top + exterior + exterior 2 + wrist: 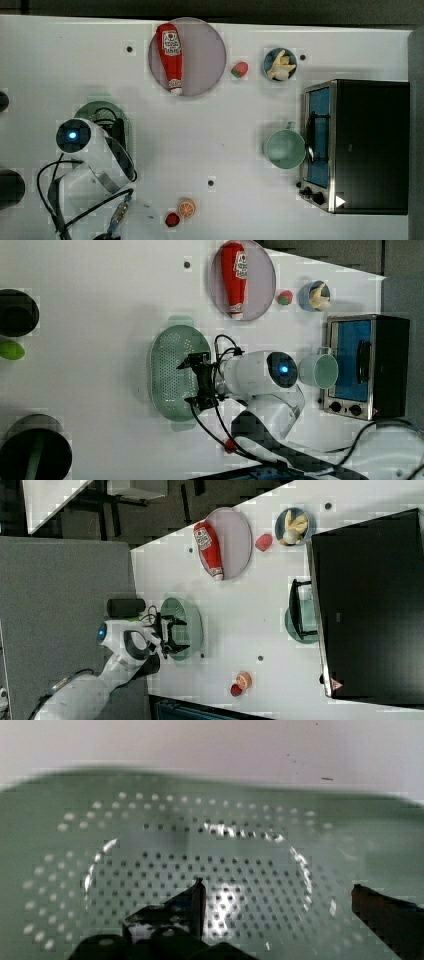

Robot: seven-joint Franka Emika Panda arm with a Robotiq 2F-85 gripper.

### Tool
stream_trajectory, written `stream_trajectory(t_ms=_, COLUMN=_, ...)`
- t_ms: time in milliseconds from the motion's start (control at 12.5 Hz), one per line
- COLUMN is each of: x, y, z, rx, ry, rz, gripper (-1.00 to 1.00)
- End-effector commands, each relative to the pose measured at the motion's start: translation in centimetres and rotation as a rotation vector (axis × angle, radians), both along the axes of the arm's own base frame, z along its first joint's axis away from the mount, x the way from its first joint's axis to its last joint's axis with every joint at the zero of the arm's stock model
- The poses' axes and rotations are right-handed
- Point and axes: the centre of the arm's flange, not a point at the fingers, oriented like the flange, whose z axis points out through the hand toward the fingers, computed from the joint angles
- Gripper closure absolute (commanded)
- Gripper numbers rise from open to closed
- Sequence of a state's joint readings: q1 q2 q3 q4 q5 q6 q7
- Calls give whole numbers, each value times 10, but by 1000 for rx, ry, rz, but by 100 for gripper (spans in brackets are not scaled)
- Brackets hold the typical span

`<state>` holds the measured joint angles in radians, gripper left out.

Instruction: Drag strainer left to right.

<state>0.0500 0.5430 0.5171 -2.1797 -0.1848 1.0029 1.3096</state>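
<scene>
Strainer (172,372) holes show at the wrist (seemingly untouched) under the wide-open, empty hand (190,382).

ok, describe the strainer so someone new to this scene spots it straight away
Start at the black toaster oven on the left view's right, then go left past the arm to its open gripper. The strainer lies beneath it: pale mint-green, oblong, with tab handles. Unlike the smooth round green cup by the oven, it is larger and dotted with fine holes.
</scene>
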Motion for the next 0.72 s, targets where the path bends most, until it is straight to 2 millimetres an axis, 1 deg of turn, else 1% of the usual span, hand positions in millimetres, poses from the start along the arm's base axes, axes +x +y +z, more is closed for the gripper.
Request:
stream_trajectory(t_ms=80, x=11, y=-5, z=7, rx=-2, ry=-56, rz=-73, gripper=-100)
stream_trajectory(t_ms=320, x=15, y=-14, z=1, rx=-8, ry=-64, rz=-83, gripper=-100)
stream_trajectory(t_ms=560, x=21, y=-31, z=-4, rx=-28, ry=-60, rz=-106, gripper=-100)
stream_trajectory(t_ms=720, x=23, y=-44, z=-4, rx=-40, ry=-62, rz=-123, gripper=-100)
